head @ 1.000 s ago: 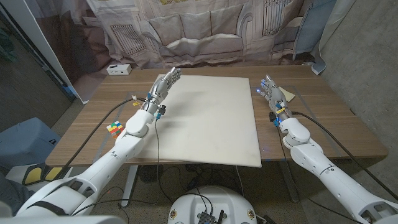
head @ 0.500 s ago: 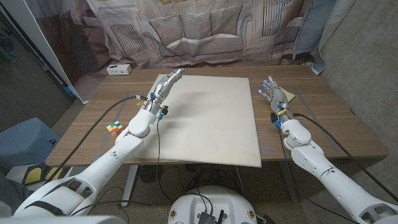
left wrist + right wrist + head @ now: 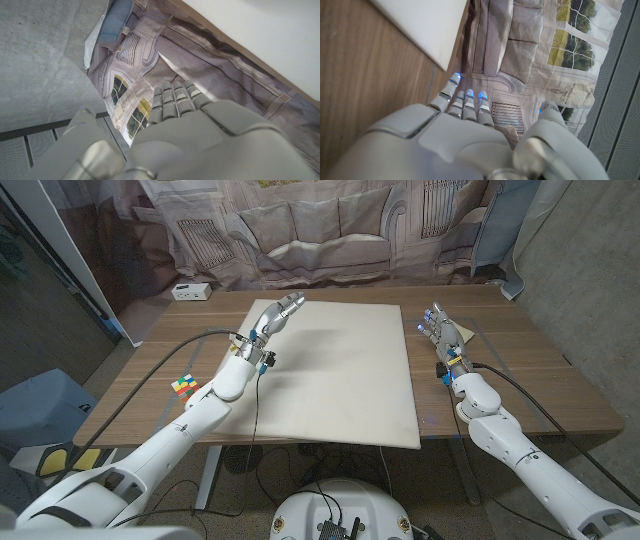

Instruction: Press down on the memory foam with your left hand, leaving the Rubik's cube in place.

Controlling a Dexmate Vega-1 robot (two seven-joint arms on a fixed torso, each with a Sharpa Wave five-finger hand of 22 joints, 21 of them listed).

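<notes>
Left hand swung inward since a second ago, now over far-left part of foam, fingers apart, holding nothing, not yet pressing. Cube well behind and outside that hand, on bare table, untouched. Right hand just off foam's far edge, fingers apart, empty.
</notes>
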